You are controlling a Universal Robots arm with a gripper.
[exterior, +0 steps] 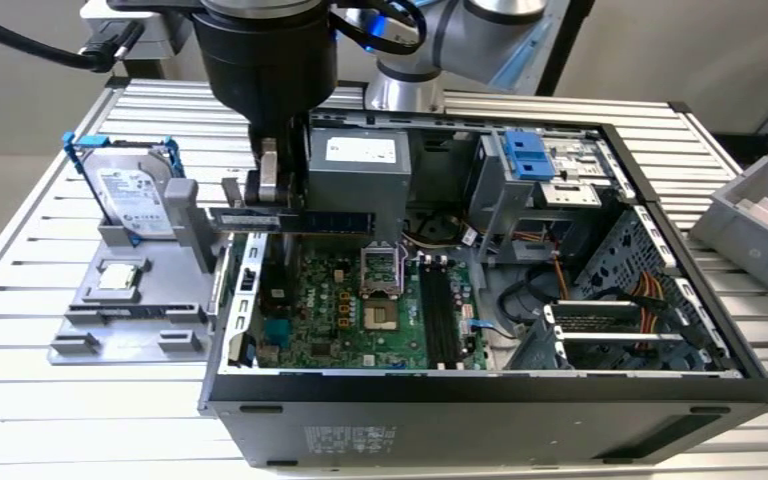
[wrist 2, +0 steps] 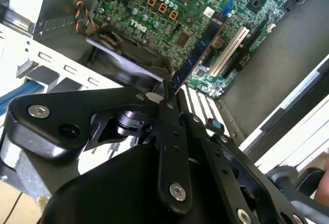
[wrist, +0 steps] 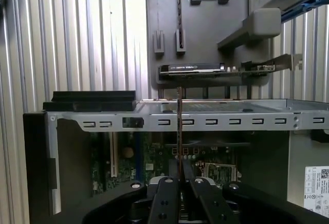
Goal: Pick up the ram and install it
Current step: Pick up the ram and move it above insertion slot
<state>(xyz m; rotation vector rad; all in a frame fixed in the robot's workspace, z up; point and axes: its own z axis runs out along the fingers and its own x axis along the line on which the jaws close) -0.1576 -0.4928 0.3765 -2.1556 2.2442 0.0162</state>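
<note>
The arm [exterior: 504, 25] arched over from the far side, and its hand [exterior: 267, 212] pointed straight down, fingers [exterior: 268, 175] pinched closed on the middle of the ram [exterior: 324, 221] — held level.

The table [exterior: 37, 250] is ribbed, brushed pale metal. The computer case [exterior: 491, 425] is matt dark grey sheet metal outside and bare perforated metal inside. The motherboard [exterior: 344, 320] is green lacquered board, faintly glossy. The ram [exterior: 333, 221] is dark matt circuit board. The gripper [wrist 2: 168, 98] has smooth satin-black links with bright metal screws. The holder [exterior: 117, 325] is matt grey plastic.
</note>
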